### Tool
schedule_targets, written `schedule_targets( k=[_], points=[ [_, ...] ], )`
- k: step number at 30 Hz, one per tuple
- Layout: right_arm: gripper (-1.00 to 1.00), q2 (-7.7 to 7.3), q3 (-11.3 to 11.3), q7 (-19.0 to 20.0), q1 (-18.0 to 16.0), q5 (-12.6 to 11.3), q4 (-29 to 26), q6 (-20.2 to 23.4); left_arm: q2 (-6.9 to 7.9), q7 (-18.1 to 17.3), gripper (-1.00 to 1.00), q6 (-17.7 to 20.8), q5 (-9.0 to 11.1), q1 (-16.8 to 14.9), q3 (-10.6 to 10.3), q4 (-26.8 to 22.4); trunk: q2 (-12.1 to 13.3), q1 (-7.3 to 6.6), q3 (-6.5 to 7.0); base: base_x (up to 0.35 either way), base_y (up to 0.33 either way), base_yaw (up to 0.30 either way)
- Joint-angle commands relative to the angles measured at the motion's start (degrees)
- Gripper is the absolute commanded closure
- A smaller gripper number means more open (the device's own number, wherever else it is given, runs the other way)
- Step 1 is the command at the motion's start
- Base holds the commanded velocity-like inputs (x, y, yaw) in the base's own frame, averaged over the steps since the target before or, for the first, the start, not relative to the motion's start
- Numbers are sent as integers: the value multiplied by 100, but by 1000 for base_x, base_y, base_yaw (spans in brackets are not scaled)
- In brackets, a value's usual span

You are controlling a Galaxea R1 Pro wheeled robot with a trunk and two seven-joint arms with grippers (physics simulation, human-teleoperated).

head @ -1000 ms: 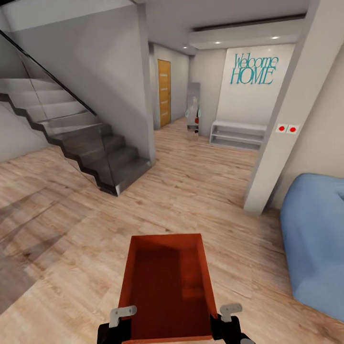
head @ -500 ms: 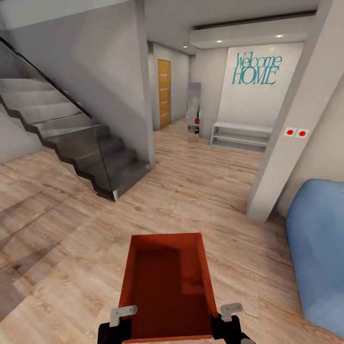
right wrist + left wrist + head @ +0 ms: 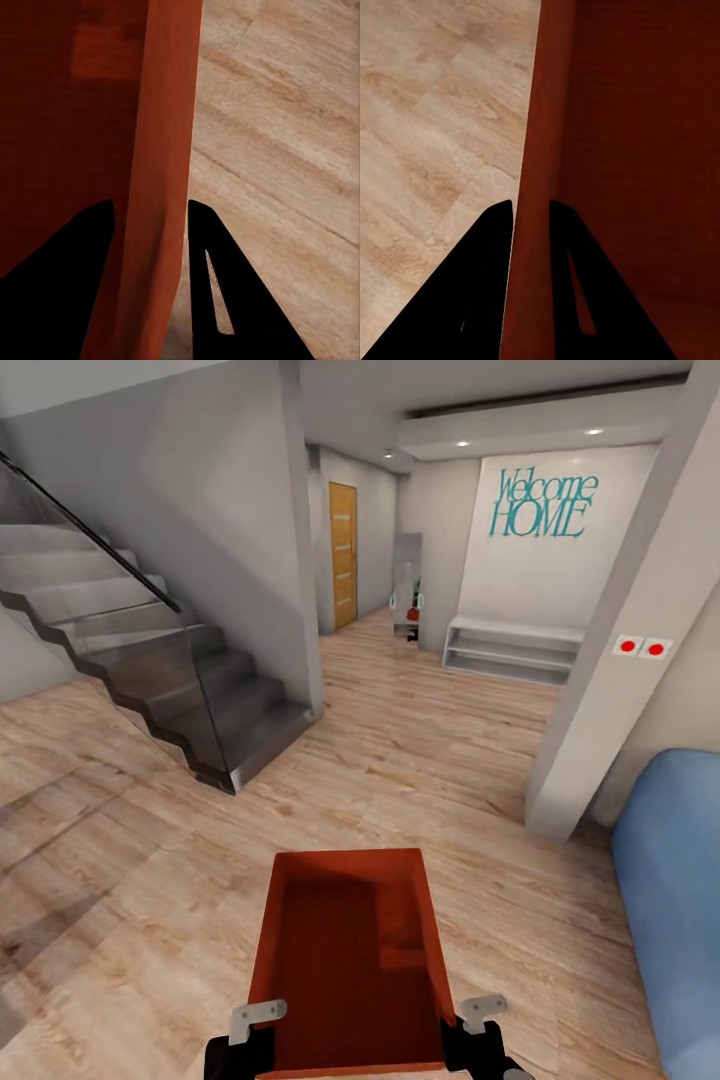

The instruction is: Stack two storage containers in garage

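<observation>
the left gripper point(image 3: 531, 214) and the right gripper point(image 3: 150, 214) each clamp a side wall of the orange-red container point(image 3: 350, 950), held above the wood-plank floor point(image 3: 150, 880).

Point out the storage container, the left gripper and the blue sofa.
storage container point(image 3: 345, 950), head view, inside base.
left gripper point(image 3: 531, 214), left wrist view, between fingertips astride the wall.
blue sofa point(image 3: 675, 880), head view, seat surface.

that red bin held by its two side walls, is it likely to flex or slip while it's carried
The bin probably flexes a little: its walls look thin, and each gripper, left and right, pinches only one wall near the rim. It looks empty, so likely light for its size. The walls look smooth, so it might slide in the grip if jolted over the wood floor.
</observation>
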Motion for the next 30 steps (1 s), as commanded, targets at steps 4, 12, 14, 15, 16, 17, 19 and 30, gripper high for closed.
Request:
schedule_targets(
  k=[4, 12, 14, 15, 16, 17, 19, 30],
  points=[
    [100, 102, -44, 76, -7, 36, -17, -192, -6, 59, 100, 51, -10, 0, -32, 183, -11, 7, -11, 325, 0, 0],
    [100, 99, -44, 76, -8, 36, -17, -192, -6, 56, 100, 51, -10, 0, -32, 183, -11, 7, -11, 325, 0, -150],
    [100, 101, -44, 76, -10, 36, -17, -192, -6, 56, 100, 51, -10, 0, -32, 184, -11, 7, -11, 325, 0, -259],
    [100, 100, -44, 76, -10, 36, -17, -192, -6, 56, 100, 51, -10, 0, -32, 183, -11, 7, -11, 325, 0, -262],
    [100, 100, -44, 76, -8, 36, -17, -192, -6, 56, 100, 51, -10, 0, -32, 183, -11, 7, -11, 325, 0, -258],
    [100, 101, -44, 76, -6, 36, -17, -192, -6, 56, 100, 51, -10, 0, -32, 184, -11, 7, -11, 325, 0, -194],
    [100, 101, -44, 76, -6, 36, -17, -192, -6, 56, 100, 51, -10, 0, -32, 184, -11, 7, -11, 325, 0, -102],
    [100, 99, -44, 76, -5, 36, -17, -192, -6, 56, 100, 51, -10, 0, -32, 182, -11, 7, -11, 325, 0, -10]
  ],
)
